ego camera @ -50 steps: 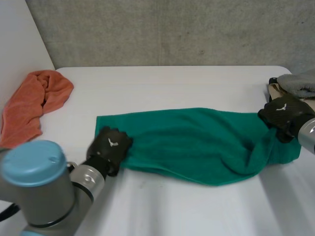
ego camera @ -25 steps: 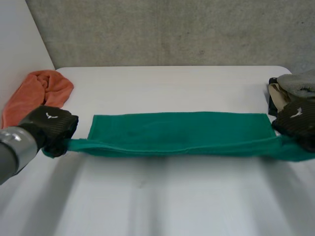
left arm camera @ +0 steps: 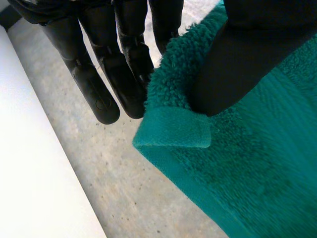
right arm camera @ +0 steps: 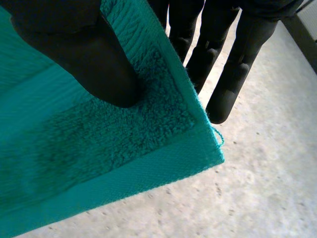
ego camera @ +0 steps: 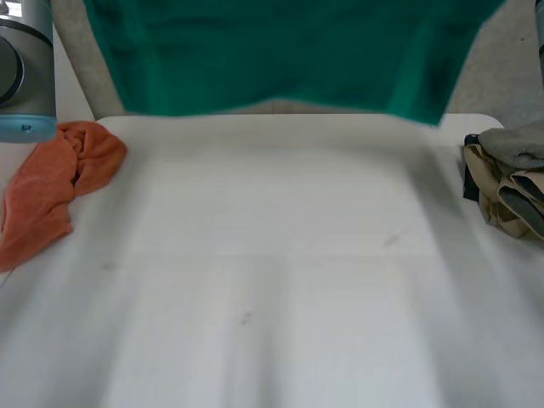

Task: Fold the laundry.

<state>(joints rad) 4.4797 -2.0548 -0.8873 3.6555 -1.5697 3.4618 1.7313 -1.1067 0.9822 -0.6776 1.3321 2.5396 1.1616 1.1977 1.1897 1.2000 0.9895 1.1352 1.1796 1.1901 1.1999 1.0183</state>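
Left hand (left arm camera: 233,59) pinches one corner of a dark green terry-cloth towel (left arm camera: 257,168). Its thumb presses on the looped pile just inside the flat woven hem, and its fingers (left arm camera: 124,74) lie straight behind the cloth. The tip of that corner is turned over on itself below the thumb.

In the head view the grey left arm (ego camera: 25,68) stands high at the left. Below it a crumpled orange cloth (ego camera: 59,183) lies on the white table (ego camera: 280,280) near its left edge. The towel hangs spread as a broad sheet across the upper middle, in the air above the far part of the table. Its lower edge appears clear of the tabletop. At the table's right edge sits a pile of grey and beige garments (ego camera: 510,183), well apart from the towel.

The right hand (right arm camera: 84,54) grips the opposite corner the same way, thumb on the pile against straight fingers, close to the hem.

The towel looks soft, limp and fairly light, with a nap that should not slip in a pinch. It will likely sag between the two holds and drape wherever it is lowered. The hemmed corners seem the firmest places to hold, as both hands do now.
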